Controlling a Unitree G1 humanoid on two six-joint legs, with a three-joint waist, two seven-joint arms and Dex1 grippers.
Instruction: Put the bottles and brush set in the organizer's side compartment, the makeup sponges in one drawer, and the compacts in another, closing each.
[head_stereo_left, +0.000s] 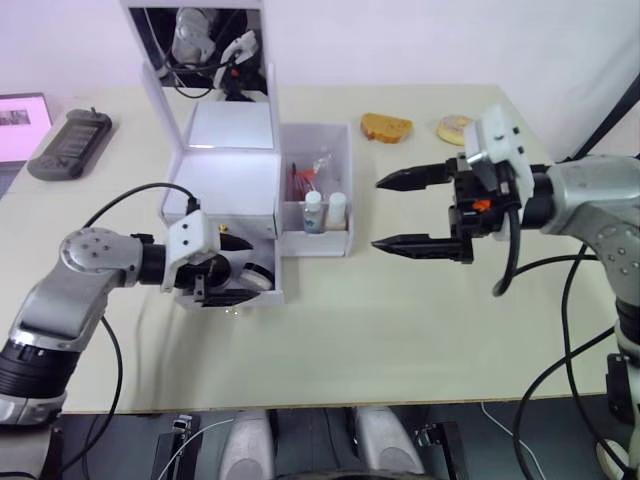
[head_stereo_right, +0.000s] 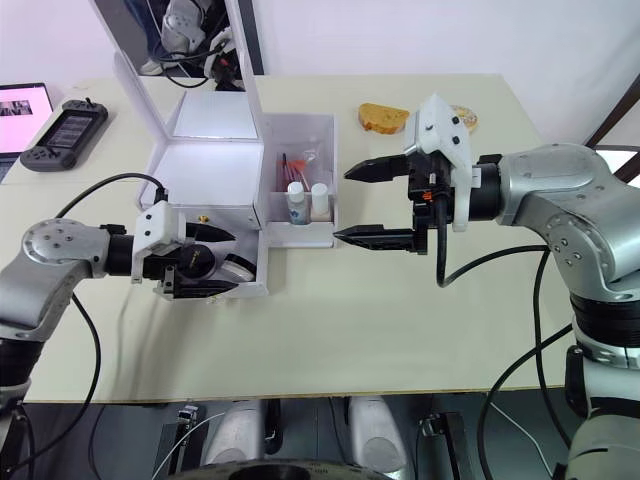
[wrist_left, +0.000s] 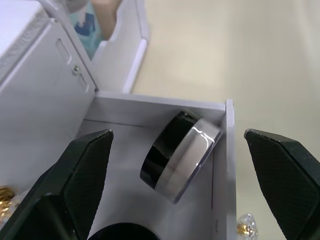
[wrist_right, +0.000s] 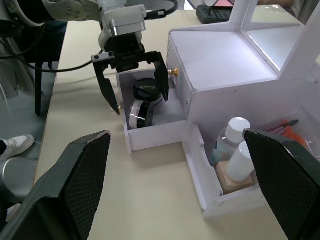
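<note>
The two round black flat compacts (wrist_right: 142, 102) lie in the pulled-out lower drawer (wrist_right: 150, 136) of the white plastic organizer (head_stereo_left: 235, 190), one tipped on edge, directly between the spread fingers of the left tool (head_stereo_left: 222, 281), which holds nothing. The two small bottles (head_stereo_left: 324, 211) and the sleeve of pink-handled brushes (head_stereo_left: 303, 178) stand in the side compartment (head_stereo_left: 335, 243). The right tool (head_stereo_left: 412, 212) hovers beside that bin, open and empty. Judging so, closing this drawer remains; I cannot tell where the sponges are.
</note>
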